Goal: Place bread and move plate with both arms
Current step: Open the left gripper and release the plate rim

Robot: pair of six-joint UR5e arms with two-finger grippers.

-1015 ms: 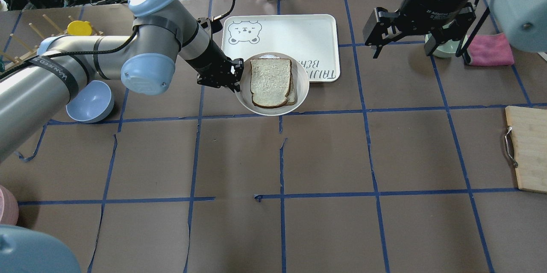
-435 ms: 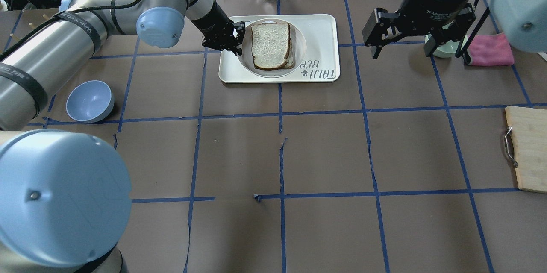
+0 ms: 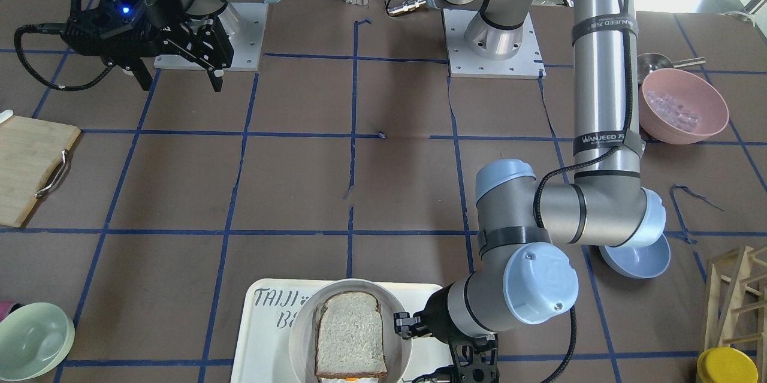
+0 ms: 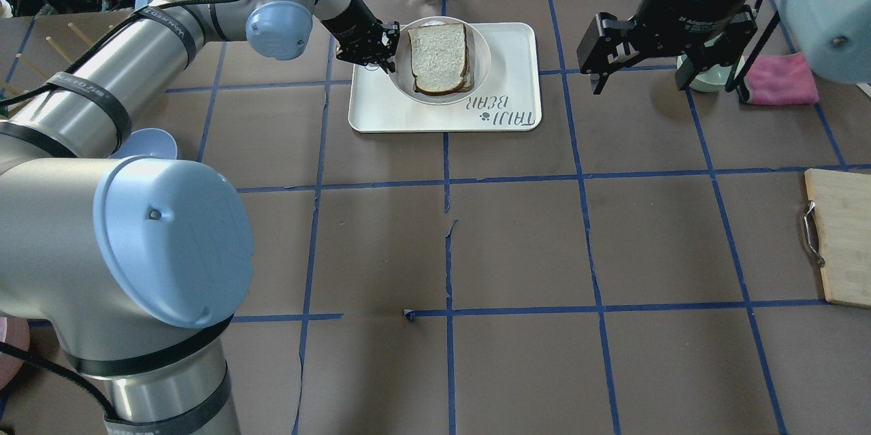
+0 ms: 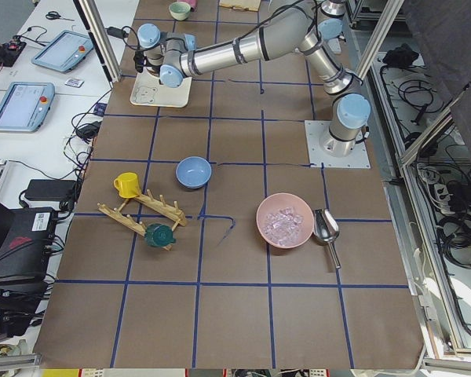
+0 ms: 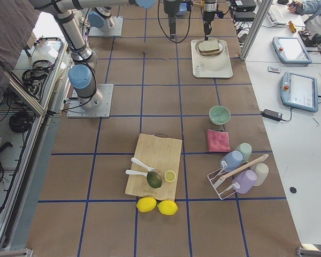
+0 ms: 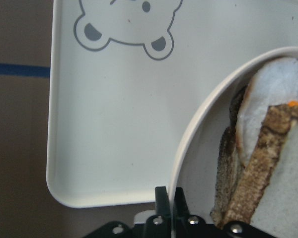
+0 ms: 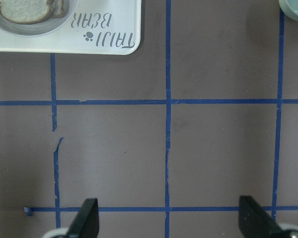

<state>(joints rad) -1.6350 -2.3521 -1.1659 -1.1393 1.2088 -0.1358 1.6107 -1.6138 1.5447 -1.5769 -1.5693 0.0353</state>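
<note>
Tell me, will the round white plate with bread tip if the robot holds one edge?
Probably a bit. The left gripper pinches the round cream-white plate at one spot on its rim, so the far side may sag. It looks stiff, so it shouldn't bend. The dark-crusted bread slice lies flat and loose, so a steep tilt could slide it off.

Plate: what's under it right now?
The white tray lies under the plate, whose rim the left gripper pinches. The plate hides the tray's middle and part of its far edge; whether it touches the tray cannot be told.
</note>
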